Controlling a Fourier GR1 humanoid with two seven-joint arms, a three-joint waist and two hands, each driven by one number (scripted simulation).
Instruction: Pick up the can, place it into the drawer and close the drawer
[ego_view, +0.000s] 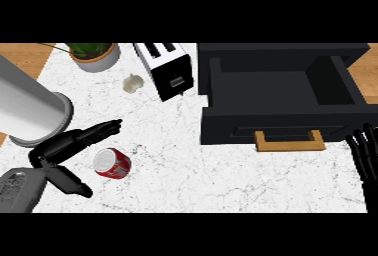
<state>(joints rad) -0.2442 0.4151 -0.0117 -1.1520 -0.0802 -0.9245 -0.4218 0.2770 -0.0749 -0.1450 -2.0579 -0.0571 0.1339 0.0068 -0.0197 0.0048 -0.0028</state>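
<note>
Red can (112, 163) with silver top stands on white marbled counter (192, 175), cylinder upright. My left hand (70, 145) just beside it, black fingers (103, 131) straight and spread above, thumb (72, 184) below, nothing gripped. Black drawer (284, 107) stands open, boxy, tan wooden handle (289, 141), well apart from can. My right hand (365, 152) at right edge, fingers apart, upward. Behind: toaster (168, 67), garlic bulb (133, 83), potted plant (94, 52), big white cylinder (29, 107).

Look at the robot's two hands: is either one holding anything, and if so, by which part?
Nothing is held. The left hand is open beside the red can, thumb and fingers on either side, not closed. The right hand rests open, apart.
</note>
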